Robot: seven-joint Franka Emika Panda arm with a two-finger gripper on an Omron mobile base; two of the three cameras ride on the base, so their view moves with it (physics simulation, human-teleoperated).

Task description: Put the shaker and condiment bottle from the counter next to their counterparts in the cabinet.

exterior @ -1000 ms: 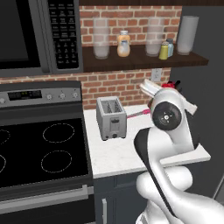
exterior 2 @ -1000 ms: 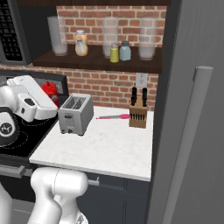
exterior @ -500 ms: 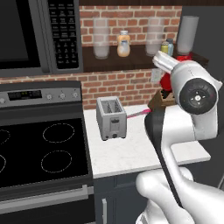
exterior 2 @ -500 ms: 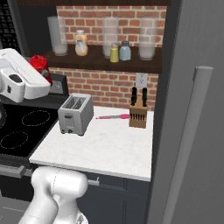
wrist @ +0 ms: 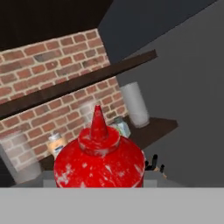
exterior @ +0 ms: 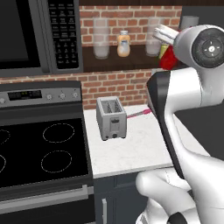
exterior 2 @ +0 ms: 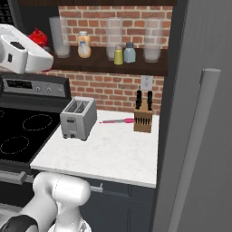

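Holding the red condiment bottle (wrist: 99,162) aloft near the cabinet (exterior 2: 149,66) shelf, gripper (exterior 2: 41,41) clamped on it. Shelved already: yellow-green shaker (exterior 2: 118,55) touching pale blue shaker (exterior 2: 129,52), peach-orange bottle (exterior 2: 83,44) further left. No legible labels anywhere.

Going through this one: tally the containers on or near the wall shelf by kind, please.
Clear glass jars: 3
Shakers: 2, yellow-green shaker and pale blue shaker
Bottles: 2, peach-orange bottle and red bottle
Total: 7
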